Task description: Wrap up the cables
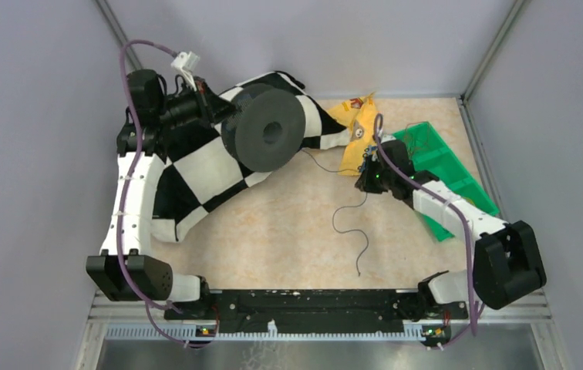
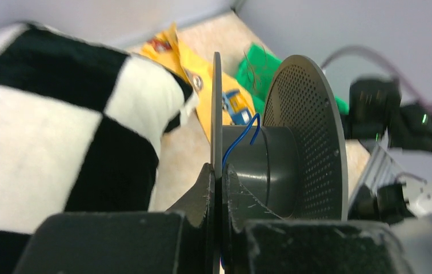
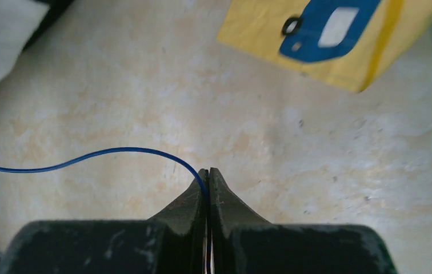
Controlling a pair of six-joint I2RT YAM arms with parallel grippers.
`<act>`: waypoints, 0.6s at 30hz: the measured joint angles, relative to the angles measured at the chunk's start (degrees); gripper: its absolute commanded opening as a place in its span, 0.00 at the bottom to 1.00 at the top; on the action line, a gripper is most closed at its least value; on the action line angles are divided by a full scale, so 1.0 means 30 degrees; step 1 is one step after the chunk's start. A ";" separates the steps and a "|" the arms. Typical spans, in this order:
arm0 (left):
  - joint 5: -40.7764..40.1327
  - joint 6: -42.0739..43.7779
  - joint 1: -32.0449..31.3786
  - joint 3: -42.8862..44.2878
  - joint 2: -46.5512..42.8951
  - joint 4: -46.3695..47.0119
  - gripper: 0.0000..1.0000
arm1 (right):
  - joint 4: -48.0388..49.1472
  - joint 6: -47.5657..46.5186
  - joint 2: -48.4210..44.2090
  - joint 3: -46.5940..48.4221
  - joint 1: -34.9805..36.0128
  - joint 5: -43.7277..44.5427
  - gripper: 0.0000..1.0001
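The left end effector (image 2: 216,169) is shut tight on the thin edge of the dark grey round plastic spool (image 1: 269,132) and holds it up on its side, over the black and white checked cloth (image 1: 203,166). The right end effector (image 3: 207,172) is pinched shut on the thin blue cable (image 3: 116,150), low over the tabletop (image 1: 273,239), near the yellow bag (image 1: 354,123).

One end of the cable sits on the middle of the spool. I can see only a small bit of it there, and most of the middle looks bare. From the spool the cable runs across to the right end effector. Past that, a long curly tail lies loose on the tabletop.

So I think the wrapping has only just begun. Nearly all of this cable is not wound on yet. There look to be more thin dark strands (image 1: 419,140) in the green plastic tray (image 1: 458,173), but they are too small to be sure
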 measured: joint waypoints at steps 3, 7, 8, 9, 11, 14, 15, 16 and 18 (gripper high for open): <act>0.1559 0.2251 -0.0219 -0.1639 -0.0153 -0.0729 0.00 | -0.0423 -0.0590 0.0160 0.1530 -0.1209 0.0692 0.00; 0.2259 0.5559 -0.2273 -0.3330 -0.0393 -0.1377 0.00 | -0.1013 -0.1435 0.0364 0.4634 -0.2499 0.1144 0.00; 0.2266 0.6193 -0.3038 -0.3446 -0.0393 -0.1596 0.00 | -0.1180 -0.1625 0.0546 0.5435 -0.2703 0.1224 0.00; 0.2244 0.6768 -0.3730 -0.3468 -0.0386 -0.1836 0.00 | -0.1413 -0.1843 0.0765 0.6397 -0.2900 0.1384 0.00; 0.2011 0.7912 -0.5042 -0.3432 -0.0386 -0.2310 0.00 | -0.1872 -0.2324 0.1115 0.8459 -0.3155 0.1749 0.00; 0.1268 0.9238 -0.6054 -0.3308 -0.0240 -0.3169 0.00 | -0.2601 -0.2907 0.1151 1.0826 -0.3249 0.2069 0.00; 0.0896 0.9646 -0.6178 -0.3308 -0.0153 -0.3322 0.00 | -0.2856 -0.3089 0.1151 1.1635 -0.3249 0.2127 0.00; 0.0517 0.9959 -0.6237 -0.3308 -0.0066 -0.3359 0.00 | -0.3031 -0.3249 0.1151 1.2269 -0.3242 0.2142 0.00; -0.0240 1.0433 -0.6309 -0.3322 0.0022 -0.3322 0.00 | -0.3461 -0.3519 0.1078 1.3180 -0.3133 0.2091 0.00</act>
